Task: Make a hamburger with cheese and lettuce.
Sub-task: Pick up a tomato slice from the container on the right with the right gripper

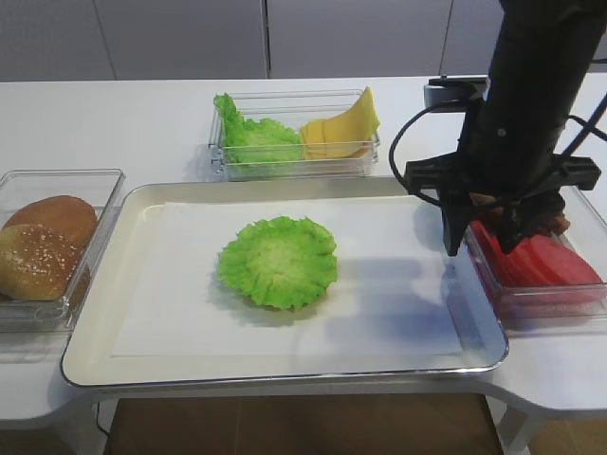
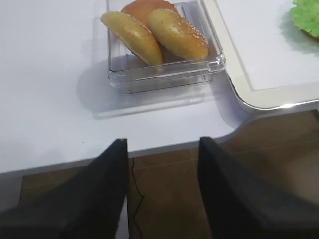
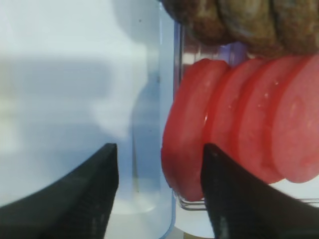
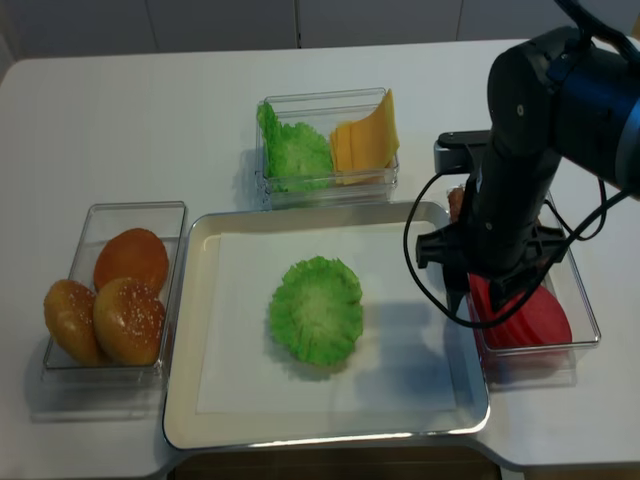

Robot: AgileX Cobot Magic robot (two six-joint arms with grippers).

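Note:
The hamburger (image 1: 277, 262) (image 4: 316, 308) shows as a flat, round, frilly green leaf in the middle of the tray's white paper; its edge also shows in the left wrist view (image 2: 306, 15). Bunched lettuce (image 1: 251, 137) (image 4: 295, 152) and yellow cheese slices (image 1: 340, 131) (image 4: 365, 140) share a clear box behind the tray. My right gripper (image 3: 160, 147) (image 1: 484, 242) (image 4: 495, 300) is open, pointing down astride the left wall of the tomato box, empty. My left gripper (image 2: 162, 141) is open and empty over the table's front edge, out of both exterior views.
Red tomato slices (image 3: 239, 124) (image 1: 536, 261) and brown patties (image 3: 239, 20) fill a clear box right of the metal tray (image 1: 142, 204). Sesame buns (image 1: 43, 242) (image 2: 154, 30) (image 4: 110, 300) lie in a clear box to the tray's left.

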